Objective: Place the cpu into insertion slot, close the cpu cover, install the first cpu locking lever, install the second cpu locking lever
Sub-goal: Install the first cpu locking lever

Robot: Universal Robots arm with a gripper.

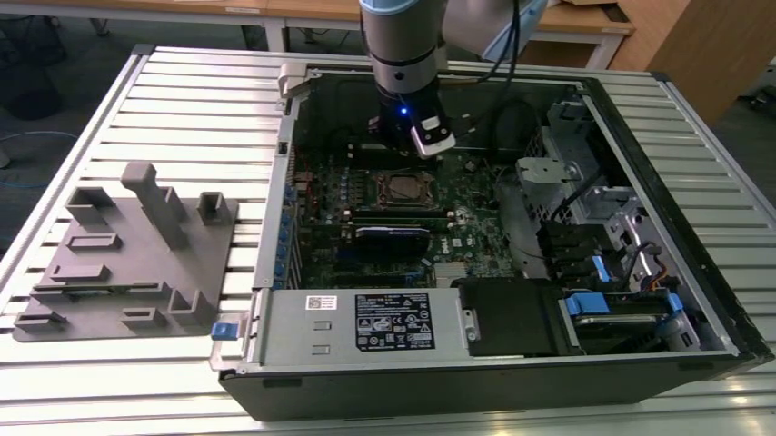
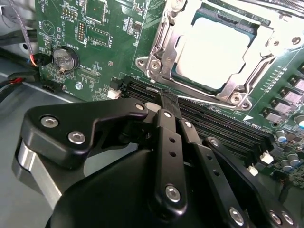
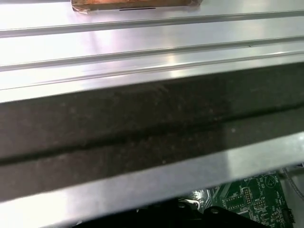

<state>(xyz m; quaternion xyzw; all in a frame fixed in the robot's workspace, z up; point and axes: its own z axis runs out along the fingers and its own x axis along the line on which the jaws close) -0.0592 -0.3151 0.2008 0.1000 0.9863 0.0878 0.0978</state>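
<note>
The cpu point(image 2: 216, 50), a pale silvery square, lies in the insertion slot point(image 1: 404, 188) on the green board point(image 2: 102, 54). The silver cpu cover point(image 2: 164, 52) lies flat around it, framing its metal top. A thin wire lever point(image 2: 209, 100) runs along the socket's edge nearest the gripper. My gripper point(image 2: 168, 100) hangs just beside that edge, over the long black memory slots point(image 2: 228, 130). Its black fingers are pressed together with nothing between them. In the exterior view the gripper point(image 1: 424, 153) stands inside the open computer case, just behind the socket.
A black-labelled power supply point(image 1: 363, 320) and drive bays with blue tabs point(image 1: 606, 300) fill the case's near side. A grey fixture block point(image 1: 127, 259) sits on the slatted table at the exterior view's left. Cables point(image 2: 19, 71) and a coin battery point(image 2: 64, 58) lie near the gripper. The case wall point(image 3: 142, 133) rises close by.
</note>
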